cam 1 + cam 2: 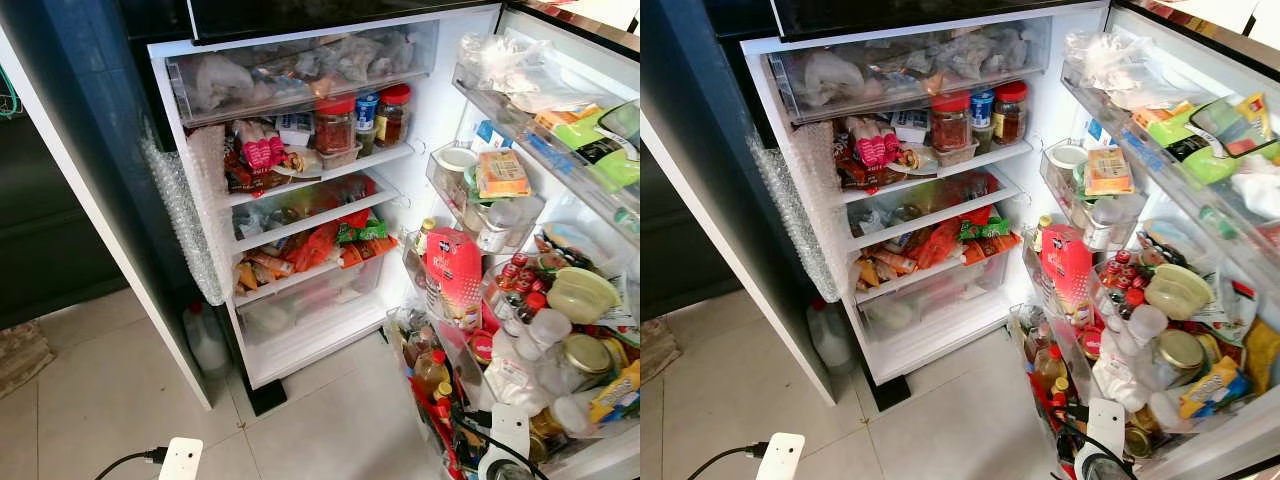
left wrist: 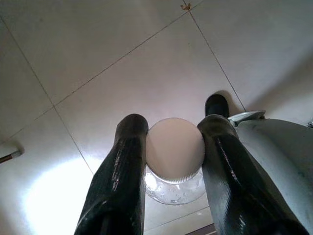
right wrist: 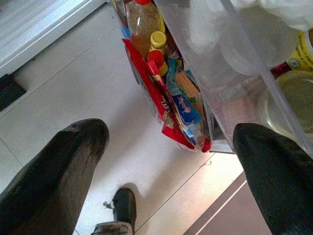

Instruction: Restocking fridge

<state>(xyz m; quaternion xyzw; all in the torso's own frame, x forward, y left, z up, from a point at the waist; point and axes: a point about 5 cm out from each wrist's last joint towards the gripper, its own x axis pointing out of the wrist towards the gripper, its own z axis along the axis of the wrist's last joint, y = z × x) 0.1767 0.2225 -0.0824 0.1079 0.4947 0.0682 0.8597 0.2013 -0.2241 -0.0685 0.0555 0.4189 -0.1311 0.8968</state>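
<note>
Gripping a clear jar with a round white screw lid (image 2: 174, 149), the left end effector (image 2: 171, 161) has one black finger (image 2: 122, 166) pressed against each side of the lid. The jar hangs above the pale tiled floor (image 2: 98, 58), with the robot's dark foot (image 2: 216, 105) below it.

The right end effector (image 3: 171, 147) stands wide, with its two black fingers (image 3: 63, 156) well apart and nothing between them. It hangs over the floor just beside the lowest door bin, near a yellow-capped bottle (image 3: 157, 40) and a red and blue flat packet (image 3: 168, 110).

The white fridge (image 1: 300, 250) stands open ahead. Its top clear drawer (image 1: 300, 70) holds bagged items. On the shelf below stand a red-lidded jar of dark red contents (image 1: 334, 122), a blue-lidded jar (image 1: 367, 108) and a second red-lidded jar (image 1: 392, 112), with pink and red packets (image 1: 255, 150) to their left. Lower shelves carry orange and green packets (image 1: 340, 240) above a clear bottom drawer (image 1: 310, 310).

The open door (image 1: 560, 200) at right is crowded: a pink-red carton (image 1: 452, 270) in a middle bin, small red-capped bottles (image 1: 515, 275), a pale lidded tub (image 1: 580, 295) and a gold-lidded jar (image 1: 585, 352) nearer.

At near left shows a white part of the left end effector with a black cable (image 1: 180, 458). A translucent plastic jug (image 1: 205, 340) stands left of the fridge base.
</note>
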